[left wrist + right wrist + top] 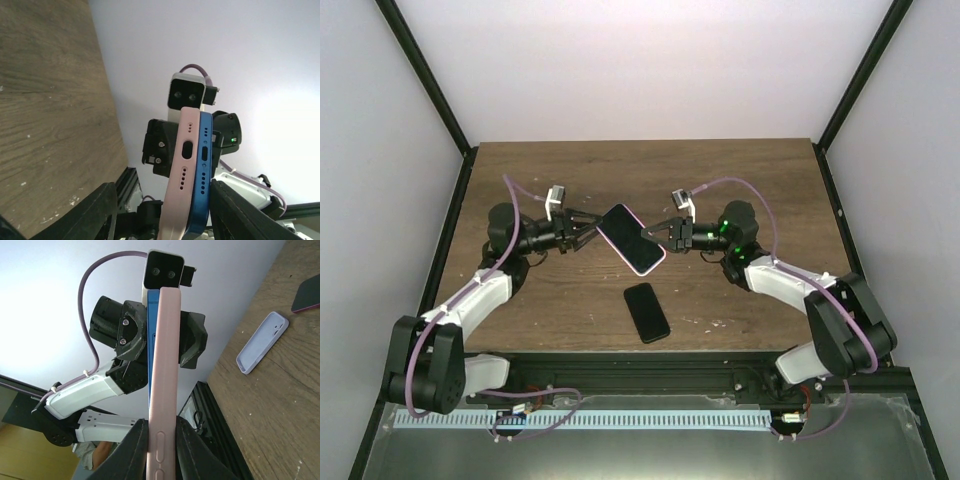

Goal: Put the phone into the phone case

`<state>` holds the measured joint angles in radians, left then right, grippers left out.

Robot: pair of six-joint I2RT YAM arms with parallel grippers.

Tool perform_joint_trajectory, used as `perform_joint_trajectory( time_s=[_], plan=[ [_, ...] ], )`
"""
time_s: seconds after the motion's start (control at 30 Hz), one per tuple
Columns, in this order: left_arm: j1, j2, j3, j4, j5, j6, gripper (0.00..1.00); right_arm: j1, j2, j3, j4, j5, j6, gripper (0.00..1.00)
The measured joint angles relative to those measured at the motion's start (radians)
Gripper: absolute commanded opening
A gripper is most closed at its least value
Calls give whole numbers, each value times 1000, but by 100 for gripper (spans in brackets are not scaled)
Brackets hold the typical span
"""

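A blue phone point(204, 165) lies flat against a pink phone case point(182, 165), their bottom edges side by side, held in the air above the table's middle point(631, 238). My right gripper point(655, 232) is shut across the case's thickness, with the phone's blue edge point(151, 320) behind the case. My left gripper point(582, 235) is open around the other end point(161, 195). Its right finger point(240, 215) touches the blue phone. Its left finger point(100, 212) stands apart from the case.
A black phone point(647, 311) lies face up on the wooden table point(750, 180) near the front edge. In the right wrist view a lavender case point(262, 342) and a dark phone point(306, 295) lie on the table. Black frame rails run along the table's edges.
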<state>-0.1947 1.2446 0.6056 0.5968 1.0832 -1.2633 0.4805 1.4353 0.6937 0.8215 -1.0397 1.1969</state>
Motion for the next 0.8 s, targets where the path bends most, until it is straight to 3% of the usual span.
perform_joint_trajectory(
  time_s=[0.1, 0.23, 0.33, 0.57, 0.8],
  plan=[
    [-14, 6, 0, 54, -1, -40, 41, 1, 6, -1, 32, 0, 21, 14],
    [-29, 19, -2, 106, -2, -79, 16, 2, 9, -10, 47, 2, 35, 15],
    [-31, 20, -6, 132, 0, -82, 5, 2, 9, -20, 49, 4, 50, 18],
    [-33, 51, -9, 111, 21, -58, 0, 3, 4, -45, 22, -1, 0, 39],
    [-32, 71, 14, 31, 98, 43, 0, 6, -62, -33, -165, -16, -138, 53]
  ],
)
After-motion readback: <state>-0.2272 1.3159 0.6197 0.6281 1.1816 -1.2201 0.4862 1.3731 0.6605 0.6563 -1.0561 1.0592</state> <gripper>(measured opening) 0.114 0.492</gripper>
